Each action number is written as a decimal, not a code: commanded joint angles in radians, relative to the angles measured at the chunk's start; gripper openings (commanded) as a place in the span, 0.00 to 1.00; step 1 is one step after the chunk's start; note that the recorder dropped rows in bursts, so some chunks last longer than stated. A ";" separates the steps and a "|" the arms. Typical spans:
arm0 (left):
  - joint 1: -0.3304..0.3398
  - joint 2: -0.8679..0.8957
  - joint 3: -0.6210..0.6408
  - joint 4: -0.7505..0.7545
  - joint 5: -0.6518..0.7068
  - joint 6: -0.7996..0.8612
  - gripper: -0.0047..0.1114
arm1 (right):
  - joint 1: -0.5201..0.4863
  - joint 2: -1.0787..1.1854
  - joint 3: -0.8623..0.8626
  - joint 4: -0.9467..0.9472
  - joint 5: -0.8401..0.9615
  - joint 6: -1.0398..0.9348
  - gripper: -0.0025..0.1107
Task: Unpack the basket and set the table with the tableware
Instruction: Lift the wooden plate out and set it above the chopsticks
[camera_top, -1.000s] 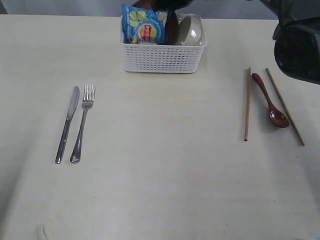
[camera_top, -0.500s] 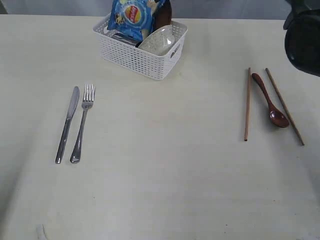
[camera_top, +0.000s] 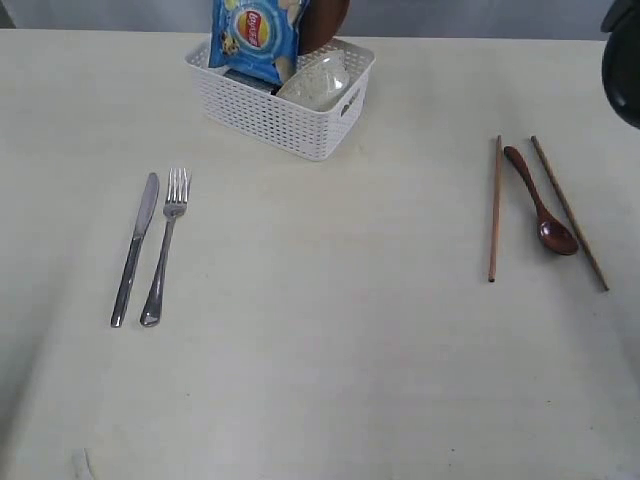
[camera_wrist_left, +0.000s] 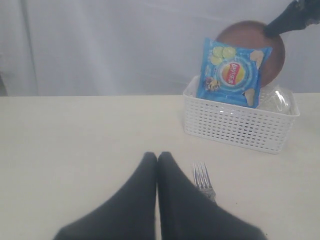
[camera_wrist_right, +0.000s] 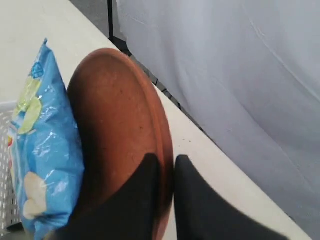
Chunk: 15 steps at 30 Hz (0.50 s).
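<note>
The white basket (camera_top: 283, 112) stands skewed at the table's (camera_top: 330, 330) far edge. It holds the off-white bowl (camera_top: 316, 80), a blue chip bag (camera_top: 254, 35) and the brown plate (camera_top: 326, 20), which stands on edge. My right gripper (camera_wrist_right: 166, 159) is shut on the plate's (camera_wrist_right: 115, 120) rim, just behind the chip bag (camera_wrist_right: 40, 150). On the left lie the knife (camera_top: 135, 248) and fork (camera_top: 164, 246). On the right the spoon (camera_top: 541, 203) rests between two chopsticks (camera_top: 494, 208). My left gripper (camera_wrist_left: 157, 156) is shut and empty, well above the table. No mug is visible.
In the left wrist view the right arm (camera_wrist_left: 296, 16) reaches in from above onto the plate (camera_wrist_left: 272, 47) over the basket (camera_wrist_left: 240, 125). A dark part of the right arm (camera_top: 624, 60) sits at the exterior view's top right corner. A pale curtain hangs behind the table.
The basket swung and slid left a second ago and now stays put. The plate and chip bag have risen slightly, and the right arm's dark bulk has drawn further out of the exterior view.
</note>
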 joint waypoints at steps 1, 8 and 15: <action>-0.001 -0.004 0.003 -0.005 -0.006 0.000 0.04 | -0.006 -0.043 -0.006 -0.084 -0.039 0.055 0.02; -0.001 -0.004 0.003 -0.005 -0.006 0.000 0.04 | -0.057 -0.108 -0.006 -0.184 -0.043 0.208 0.02; -0.001 -0.004 0.003 -0.005 -0.006 0.000 0.04 | -0.196 -0.146 -0.006 -0.217 0.103 0.319 0.02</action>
